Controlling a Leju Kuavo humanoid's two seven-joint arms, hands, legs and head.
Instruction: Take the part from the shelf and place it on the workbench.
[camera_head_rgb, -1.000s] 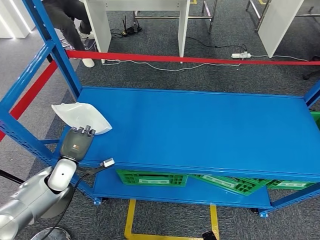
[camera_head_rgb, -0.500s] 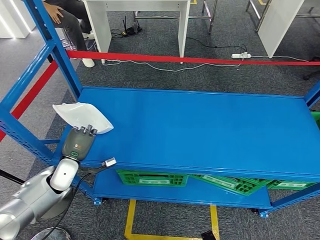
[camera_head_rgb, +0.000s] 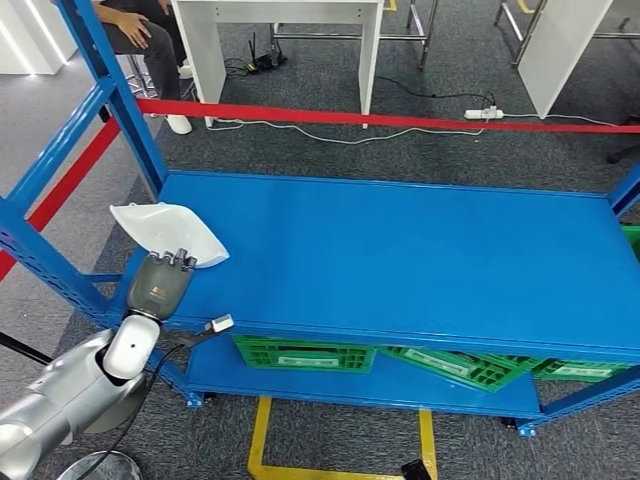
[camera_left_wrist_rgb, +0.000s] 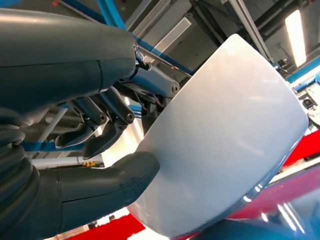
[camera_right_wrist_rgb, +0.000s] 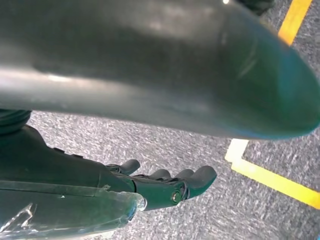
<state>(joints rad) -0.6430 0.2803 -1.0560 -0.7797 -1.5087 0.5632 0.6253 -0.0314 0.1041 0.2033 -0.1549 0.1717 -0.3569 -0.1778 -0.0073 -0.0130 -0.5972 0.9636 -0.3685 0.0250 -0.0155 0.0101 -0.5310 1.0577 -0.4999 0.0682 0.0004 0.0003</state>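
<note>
While the left hand (camera_head_rgb: 160, 283) grips the white part (camera_head_rgb: 167, 232) at the blue shelf's (camera_head_rgb: 392, 260) left end, the part sticks out toward eleven o'clock, and the right hand (camera_right_wrist_rgb: 166, 186) hangs with nothing in it, fingers a little curled.

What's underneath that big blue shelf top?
Under the blue shelf top sits a lower blue shelf with green plastic crates, one of them tilted. Just their front edges show; the shelf top covers the rest, so their contents cannot be seen.

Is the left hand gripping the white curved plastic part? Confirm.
Yes, the left hand grips the white curved plastic part between its thumb and fingers.
</note>
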